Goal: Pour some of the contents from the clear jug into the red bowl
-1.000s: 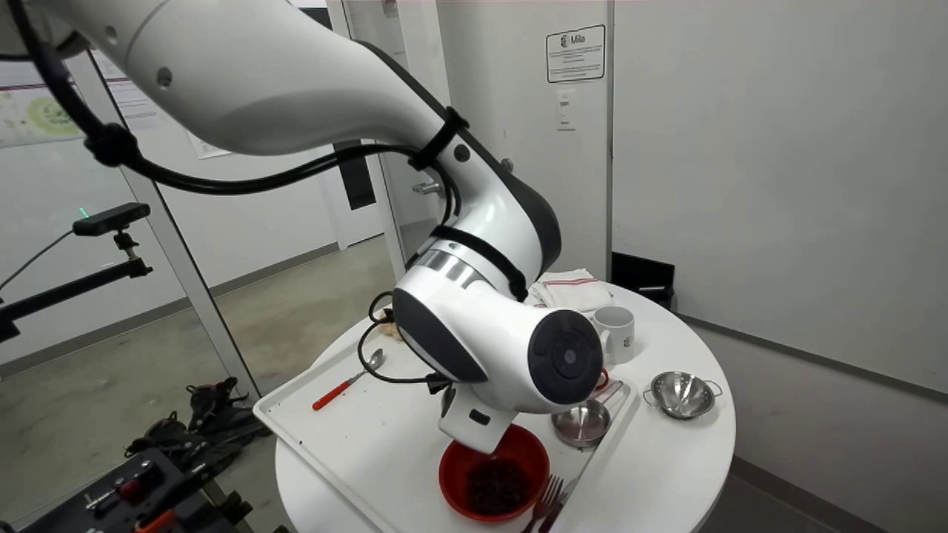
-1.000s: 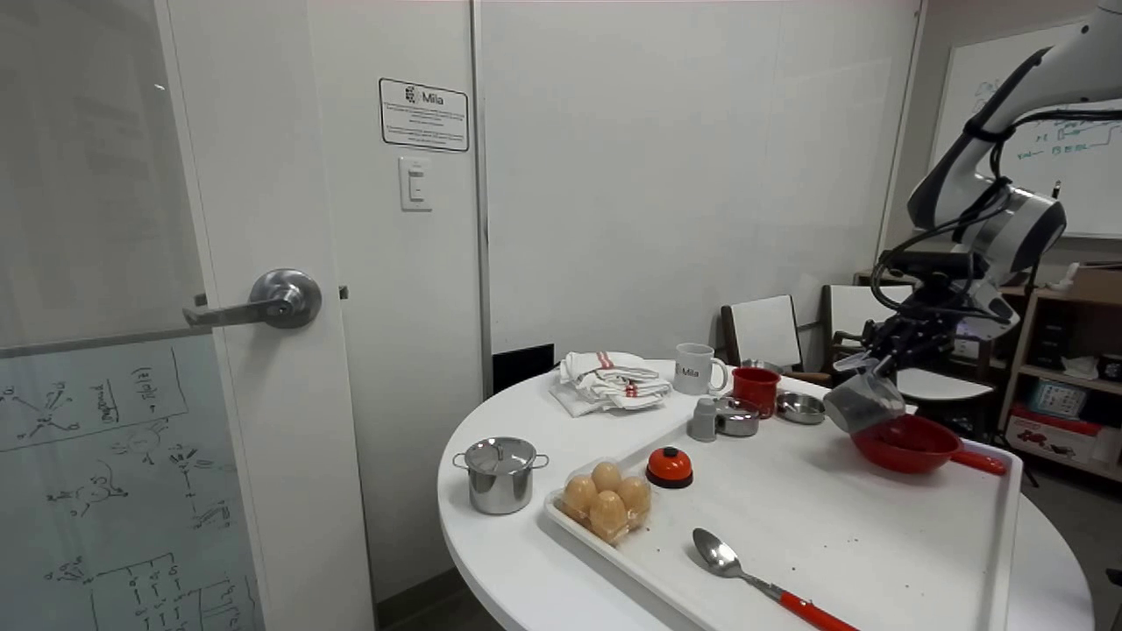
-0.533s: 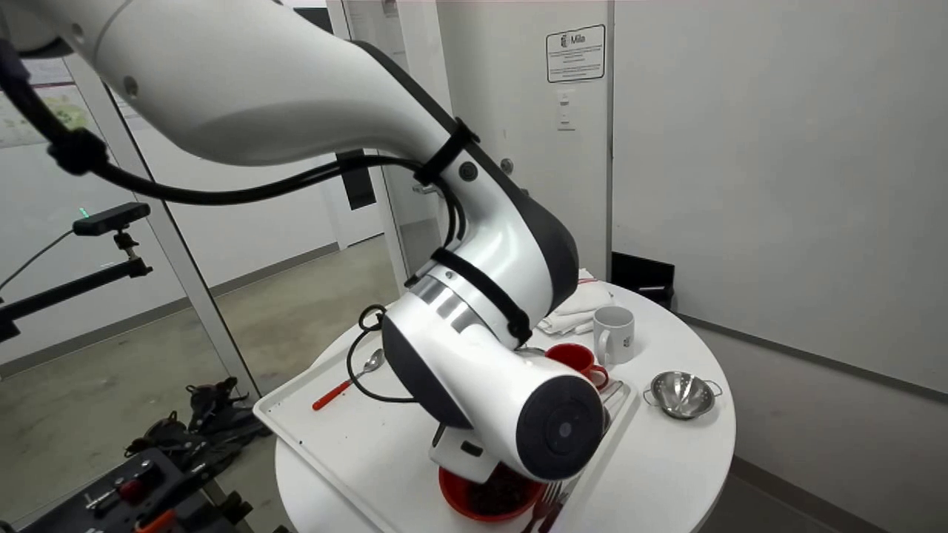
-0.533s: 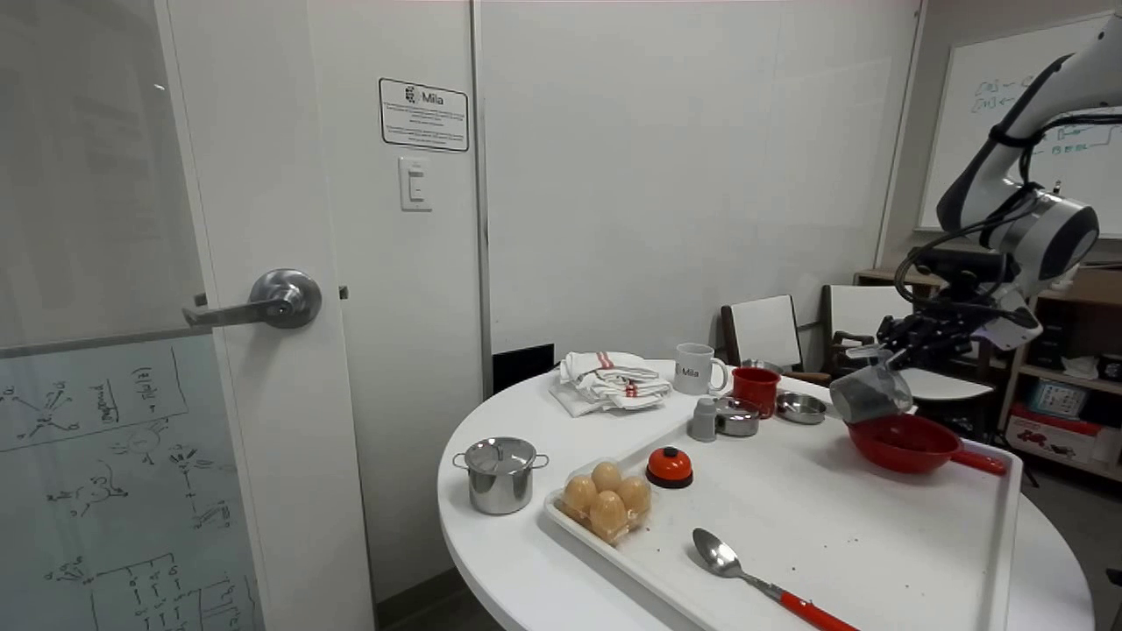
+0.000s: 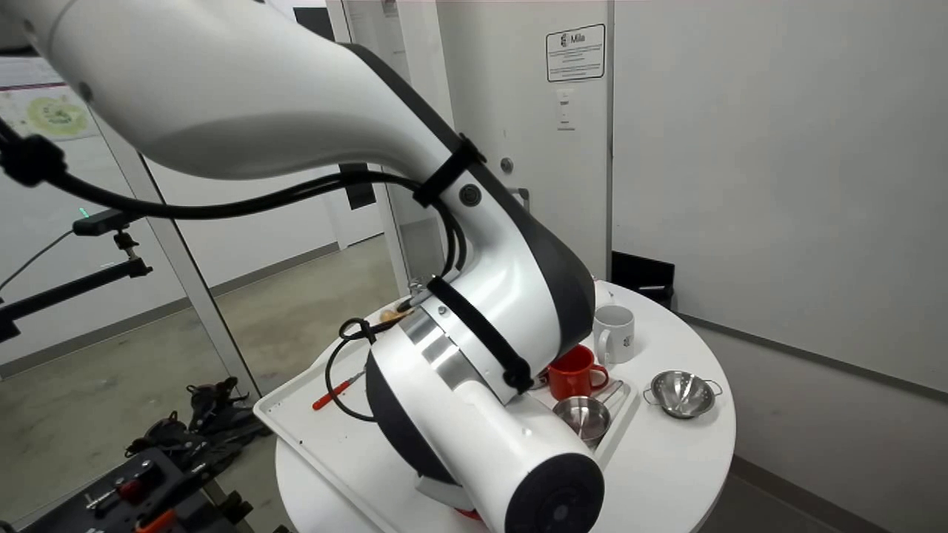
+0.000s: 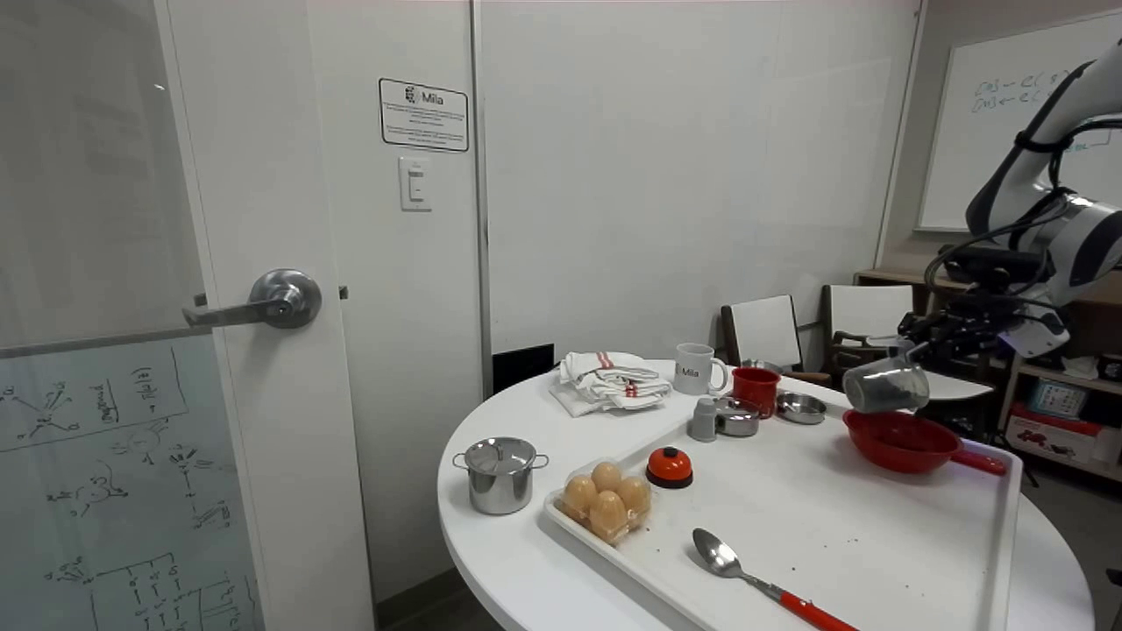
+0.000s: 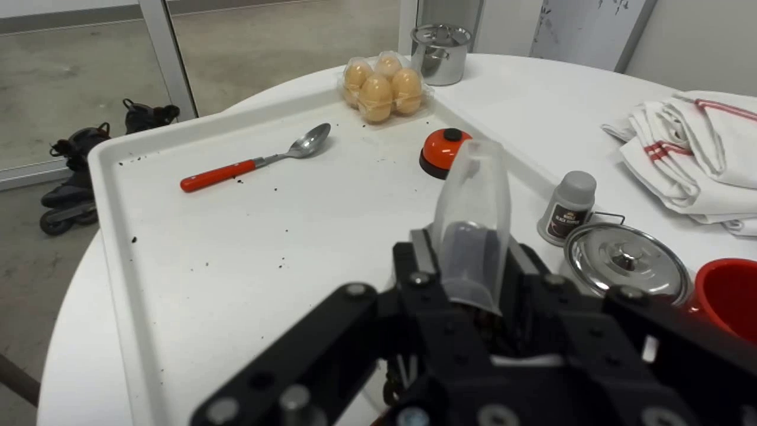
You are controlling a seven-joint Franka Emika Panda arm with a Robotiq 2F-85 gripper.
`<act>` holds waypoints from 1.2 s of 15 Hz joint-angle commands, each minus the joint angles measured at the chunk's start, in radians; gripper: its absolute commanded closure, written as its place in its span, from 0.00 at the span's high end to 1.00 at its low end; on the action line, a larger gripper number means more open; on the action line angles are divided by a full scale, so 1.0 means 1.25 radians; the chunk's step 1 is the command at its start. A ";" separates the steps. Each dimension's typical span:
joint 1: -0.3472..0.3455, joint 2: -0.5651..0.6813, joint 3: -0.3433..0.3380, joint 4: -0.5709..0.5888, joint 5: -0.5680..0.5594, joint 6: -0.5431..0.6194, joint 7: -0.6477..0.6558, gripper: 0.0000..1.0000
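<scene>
The clear jug is tilted onto its side just above the far rim of the red bowl in an exterior view. Any contents left in it cannot be made out. My gripper is shut on the jug's handle from the upper right. In the wrist view my gripper has the translucent handle of the clear jug between its fingers; the jug's body is mostly hidden below. In an exterior view the arm covers nearly all of the red bowl, and jug and gripper are hidden there.
The bowl stands on a white tray with crumbs. A red cup, metal dish, pepper jar, orange bell, eggs and spoon stand or lie nearby. A metal strainer is at the table's edge.
The arm has moved right in an exterior view, and downward in the picture in another. The held jug has moved slightly right and up over the bowl, turning more level on its side.
</scene>
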 commanded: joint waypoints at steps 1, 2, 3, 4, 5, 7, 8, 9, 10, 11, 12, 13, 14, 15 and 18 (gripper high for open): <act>-0.006 -0.004 -0.011 -0.006 0.016 -0.049 -0.027 0.07; -0.006 -0.004 -0.012 -0.009 0.018 -0.054 -0.029 0.07; -0.004 -0.005 -0.014 -0.009 0.016 -0.055 -0.028 0.07; -0.002 -0.005 -0.016 -0.010 0.016 -0.056 -0.027 0.07; 0.000 -0.005 -0.017 -0.009 0.014 -0.056 -0.025 0.07; -0.002 -0.002 -0.016 -0.004 0.008 -0.064 -0.030 0.07; -0.005 0.000 -0.015 0.000 0.003 -0.075 -0.040 0.07; -0.006 0.001 -0.015 0.002 0.004 -0.082 -0.046 0.07; -0.006 0.002 -0.015 0.003 0.004 -0.089 -0.052 0.07; -0.005 0.002 -0.016 0.004 0.004 -0.094 -0.055 0.07; -0.005 0.002 -0.017 0.004 0.004 -0.099 -0.056 0.07; -0.003 0.001 -0.018 0.003 0.004 -0.100 -0.056 0.07; 0.000 -0.001 -0.020 0.000 0.002 -0.096 -0.052 0.07; 0.009 -0.004 -0.024 0.001 -0.011 -0.086 -0.034 0.07; 0.038 -0.012 -0.030 0.007 -0.058 -0.056 0.004 0.07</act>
